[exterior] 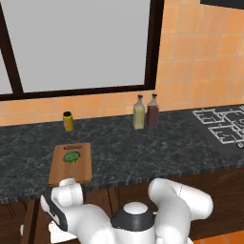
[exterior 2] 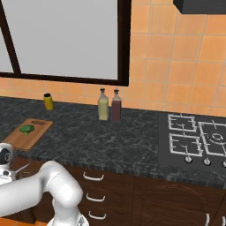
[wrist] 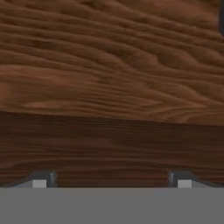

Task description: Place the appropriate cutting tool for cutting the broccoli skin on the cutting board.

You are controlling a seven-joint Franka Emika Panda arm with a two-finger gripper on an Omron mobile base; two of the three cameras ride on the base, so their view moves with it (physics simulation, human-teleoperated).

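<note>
Pincer (wrist: 111, 181) gapes wide (nothing held) against brown wood; broccoli (exterior: 72, 157) on cutting board (exterior: 59, 172).

Robot arm (exterior: 176, 205): smooth, glossy white casing built of rounded, bulbous segments that join like thick elbows. A dark grey to black collar rings the domed joint cap (exterior: 136, 215) at the bottom of the left base view; a second dark band edges the link (exterior: 55, 212) at lower left. The end segment (exterior 2: 5, 155) carries a round dark disc with a paler centre (visible at the left edge of the right base view). Fingertips (wrist: 41, 180) of the pincer: small, grey, block-shaped, each with a lighter square face.
</note>
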